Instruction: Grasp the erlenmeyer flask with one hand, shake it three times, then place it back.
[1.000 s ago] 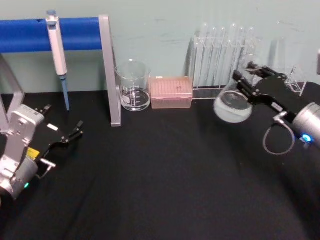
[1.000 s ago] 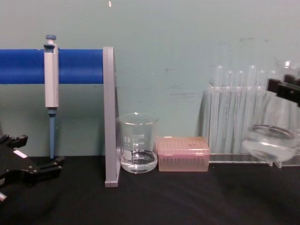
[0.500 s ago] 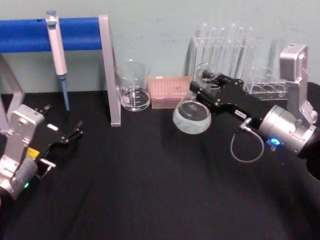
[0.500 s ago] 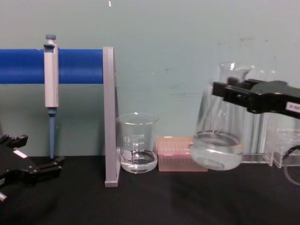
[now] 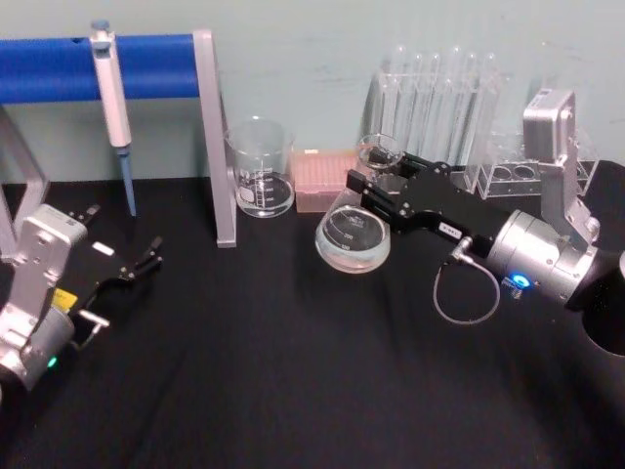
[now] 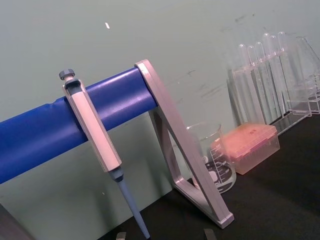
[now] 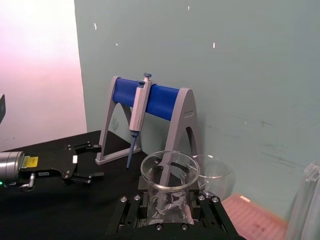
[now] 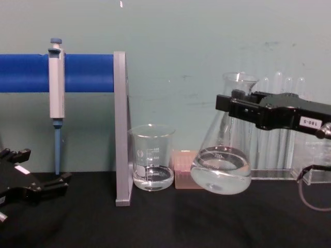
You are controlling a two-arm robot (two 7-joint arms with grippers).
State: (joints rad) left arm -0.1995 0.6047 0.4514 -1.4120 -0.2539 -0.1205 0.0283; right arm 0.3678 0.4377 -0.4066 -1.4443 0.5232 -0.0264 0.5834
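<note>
The erlenmeyer flask (image 5: 354,237) is a clear glass cone with water in its base. It hangs tilted above the black table (image 5: 293,371), in front of the pink box. My right gripper (image 5: 377,182) is shut on its neck, just below the flared rim. From the chest the flask (image 8: 221,168) shows its base clear of the table, with the right gripper (image 8: 236,106) clamped at the neck. The right wrist view looks down on the flask's rim (image 7: 170,170) between the fingers. My left gripper (image 5: 148,254) rests open at the table's left side, holding nothing.
A glass beaker (image 5: 260,166) and a pink tip box (image 5: 322,178) stand at the back. A rack of test tubes (image 5: 439,93) is behind the right arm. A blue bar stand (image 5: 210,137) holding a pipette (image 5: 112,93) occupies the back left.
The right gripper has carried the flask leftward from in front of the test tube rack toward the table's middle and slightly lower. The left arm has not moved.
</note>
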